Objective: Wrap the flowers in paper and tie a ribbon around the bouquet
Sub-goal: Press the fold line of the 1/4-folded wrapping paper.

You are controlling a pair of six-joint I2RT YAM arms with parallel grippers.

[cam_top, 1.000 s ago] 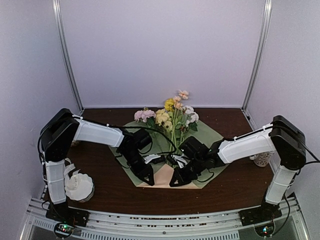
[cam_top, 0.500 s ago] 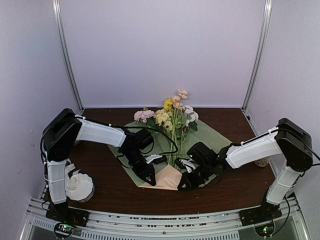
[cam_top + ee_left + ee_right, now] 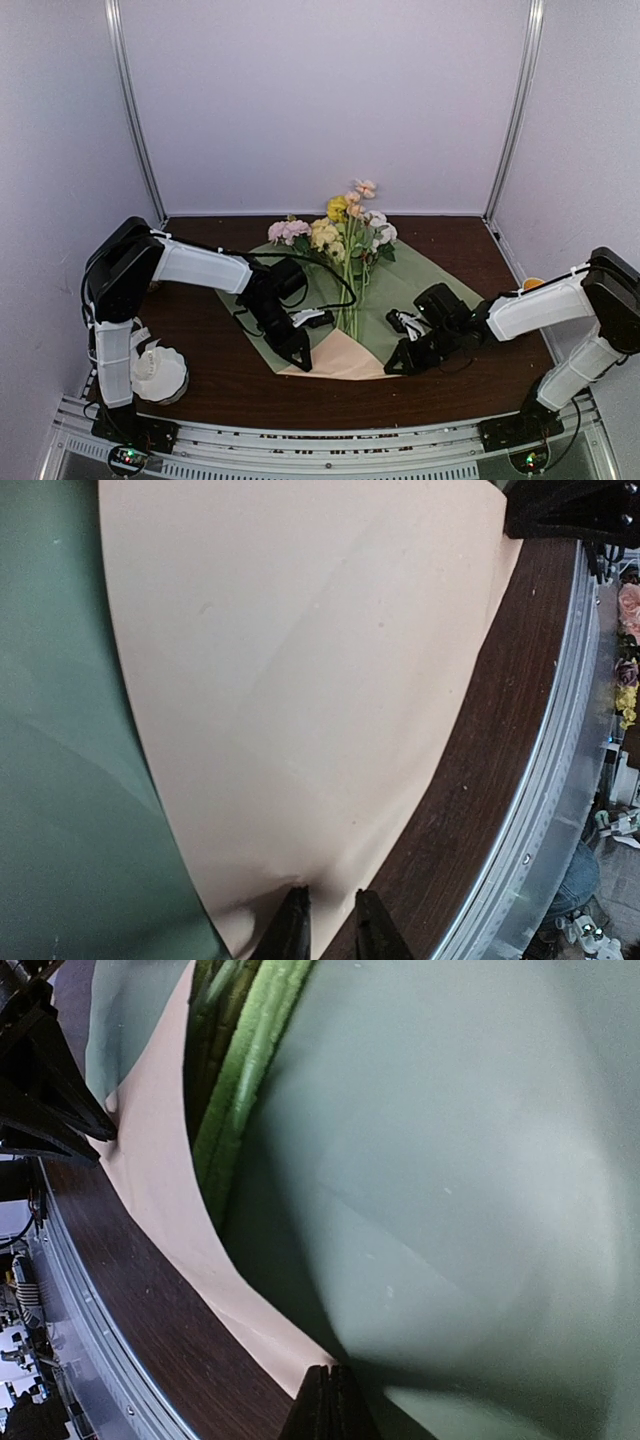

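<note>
Since the flowers [image 3: 347, 240] lie with their stems between both grippers, I'd fold slow. Up close the right gripper [image 3: 330, 1397] is pressed together, apparently on the green edge of the paper [image 3: 425, 275]. The left gripper [image 3: 331, 927] sits barely parted at the peach corner, can't tell if it grips. Keep both low so the stems don't roll.

Matt smooth paper [image 3: 300, 680], dark wood-grain table [image 3: 480, 780]

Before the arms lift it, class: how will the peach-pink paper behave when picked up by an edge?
The peach-pink paper is probably floppy: it puckers beside the left gripper. It likely weighs little, being a thin sheet lying almost flat on the table. It may crease easily; faint fold lines already show.
</note>
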